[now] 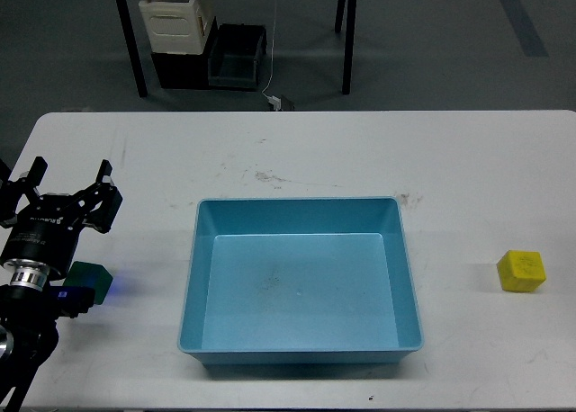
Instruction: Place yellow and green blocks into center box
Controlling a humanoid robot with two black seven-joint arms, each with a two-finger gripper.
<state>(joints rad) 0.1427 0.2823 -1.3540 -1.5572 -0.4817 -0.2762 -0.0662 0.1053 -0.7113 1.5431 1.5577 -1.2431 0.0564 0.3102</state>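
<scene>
Left gripper (70, 170): your jaws spread, above the green block (93, 281).
Yellow block (521, 271): right of the blue tray (300, 213).

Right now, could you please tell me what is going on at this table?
A two-armed robot is sorting blocks into the blue tray in the middle of the white table. The tray holds nothing yet. The left gripper is open, with the green block on the table just beside that arm, partly hidden by it. The yellow block sits alone on the table, right of the tray. No right arm is in view.
</scene>
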